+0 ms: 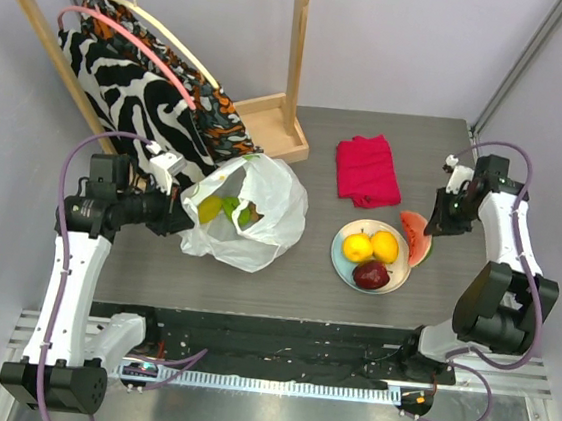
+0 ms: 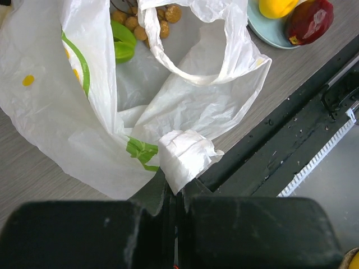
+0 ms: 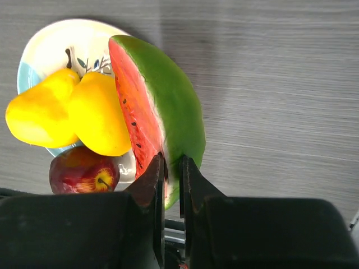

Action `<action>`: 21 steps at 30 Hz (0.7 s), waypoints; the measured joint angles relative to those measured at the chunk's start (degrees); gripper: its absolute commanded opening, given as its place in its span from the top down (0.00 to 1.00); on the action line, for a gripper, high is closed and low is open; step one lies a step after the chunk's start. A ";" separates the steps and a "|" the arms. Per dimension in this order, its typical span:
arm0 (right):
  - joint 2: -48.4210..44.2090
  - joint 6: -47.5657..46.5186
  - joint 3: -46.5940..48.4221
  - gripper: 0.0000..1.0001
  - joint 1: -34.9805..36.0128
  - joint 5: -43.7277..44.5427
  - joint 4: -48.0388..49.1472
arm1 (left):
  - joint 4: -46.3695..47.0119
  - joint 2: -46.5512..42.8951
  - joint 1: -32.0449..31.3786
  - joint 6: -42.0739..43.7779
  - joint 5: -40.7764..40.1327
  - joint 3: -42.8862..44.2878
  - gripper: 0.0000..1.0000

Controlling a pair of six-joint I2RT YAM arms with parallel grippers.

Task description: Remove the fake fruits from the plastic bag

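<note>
Conceivably, toppling onto the bench [image 3: 280,84] is being risked, since the watermelon slice [image 3: 168,89] is being held beside the plate [image 3: 50,39] rim by the nearly shut right tool [image 3: 171,162], lower centre. The plastic bag [image 2: 50,112] is being pinched by the shut left tool [image 2: 177,188]; fake fruits [image 2: 124,43] are lying inside, upper frame.

no legible txt, no labels or nos., any view
</note>
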 measured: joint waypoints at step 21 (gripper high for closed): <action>8.92 3.23 -7.45 0.80 3.98 -0.83 10.45 | 0.17 0.24 0.37 -1.20 0.02 0.15 1.00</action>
